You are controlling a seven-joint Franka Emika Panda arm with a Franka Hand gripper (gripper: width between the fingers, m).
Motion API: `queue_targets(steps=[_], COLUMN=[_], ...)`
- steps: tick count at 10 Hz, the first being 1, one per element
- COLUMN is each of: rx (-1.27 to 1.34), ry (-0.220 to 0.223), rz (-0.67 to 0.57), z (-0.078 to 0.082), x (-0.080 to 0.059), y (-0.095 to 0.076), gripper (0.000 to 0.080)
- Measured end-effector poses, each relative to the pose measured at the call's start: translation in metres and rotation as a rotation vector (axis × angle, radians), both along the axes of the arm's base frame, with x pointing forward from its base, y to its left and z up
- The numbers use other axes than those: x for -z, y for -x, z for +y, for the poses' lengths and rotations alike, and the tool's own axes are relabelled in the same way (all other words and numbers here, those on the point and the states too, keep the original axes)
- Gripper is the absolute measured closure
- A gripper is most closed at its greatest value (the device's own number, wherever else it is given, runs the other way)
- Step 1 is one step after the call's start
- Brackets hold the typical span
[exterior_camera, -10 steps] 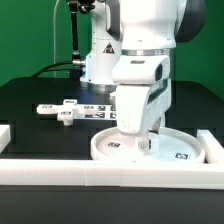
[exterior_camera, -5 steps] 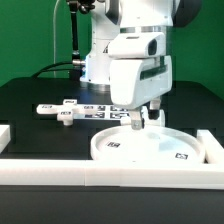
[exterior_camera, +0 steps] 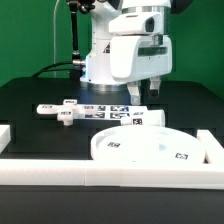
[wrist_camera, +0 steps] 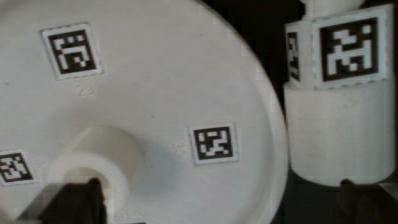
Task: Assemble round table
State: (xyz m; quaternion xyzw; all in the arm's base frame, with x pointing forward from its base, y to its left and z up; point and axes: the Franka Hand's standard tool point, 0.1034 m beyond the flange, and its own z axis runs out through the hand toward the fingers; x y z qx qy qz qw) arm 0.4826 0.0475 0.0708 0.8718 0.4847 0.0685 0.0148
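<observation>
We see the tool (exterior_camera: 146, 96) hanging above the black worktop (exterior_camera: 30, 100), released, its two fingers spread with nothing between them. Beneath it the large round disc (exterior_camera: 150, 148) lies flat, rim upward, close behind the front border bar (exterior_camera: 110, 172). The short cylinder (exterior_camera: 141, 120) sits just beside the disc's far edge, and the wrist view shows the two nearly touching. The cross-shaped piece (exterior_camera: 62, 110) lies well apart, toward the exterior view's left.
</observation>
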Motion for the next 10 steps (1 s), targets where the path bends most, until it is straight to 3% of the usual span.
queue_targets(steps=[4,6,9,10], rx=[0.022,0.039,0.111,0.133], ry=[0.003,0.043,0.136,0.194], rz=[0.038,0.064,0.134,0.212], z=[0.009,0.026,0.034,0.036], x=[0.003,0.003,0.013,0.012], y=[0.005,-0.001,0.017,0.024], gripper=[0.0150,0.0150,0.0150,0.0150])
